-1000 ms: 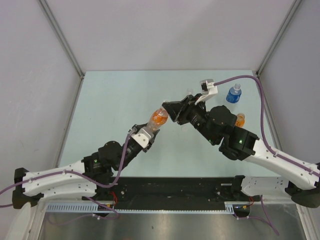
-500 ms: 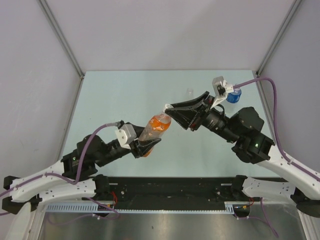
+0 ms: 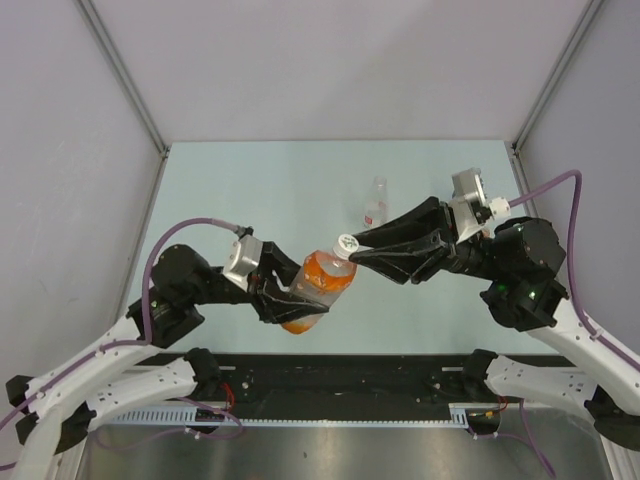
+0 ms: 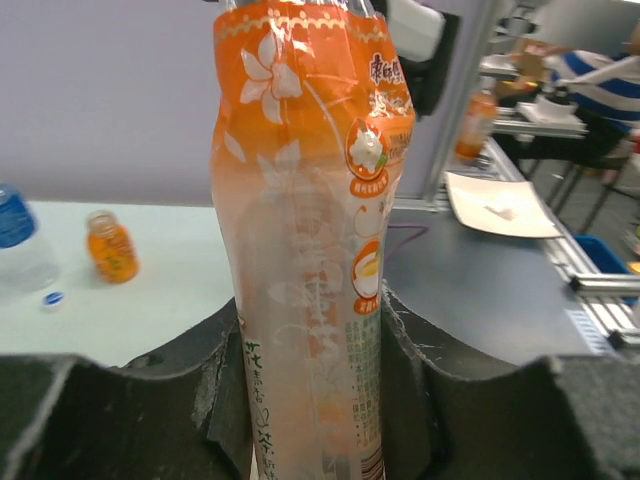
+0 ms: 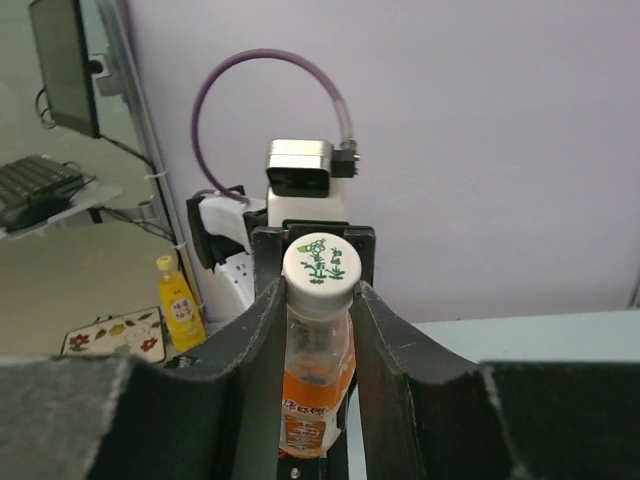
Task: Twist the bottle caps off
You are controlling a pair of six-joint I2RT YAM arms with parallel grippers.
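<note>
Left gripper (image 3: 290, 300): closed on the lower body of the orange bottle (image 3: 318, 285). The left wrist view shows the bottle's printed orange sleeve pressed between both dark fingers (image 4: 180, 400), with contact on each side. The bottle is held clear of the table (image 3: 250, 190), tilted, with its neck pointing to the right and slightly to the far side.

Right gripper (image 3: 351, 247): partly closed, with its fingertips set on either side of the white cap (image 5: 321, 267) at the top of that same bottle. The right wrist view shows the cap's flat face, printed with a green plant design. The two fingers (image 5: 262, 340) flank the cap and the neck below it. Both fingers appear to touch the cap's rim, though a firm grip cannot be confirmed.

Location of the cap: seated on the bottle neck, in the air over the middle of the table, between the two arms.

Other items noted:
- A small clear bottle (image 3: 376, 200) stands upright on the table, on the far side of the cap and apart from it.
- The left wrist view shows a blue-labelled bottle (image 4: 15, 245), a small orange bottle (image 4: 111, 247) and a loose blue cap (image 4: 52, 297), all on the table surface near one another.
</note>
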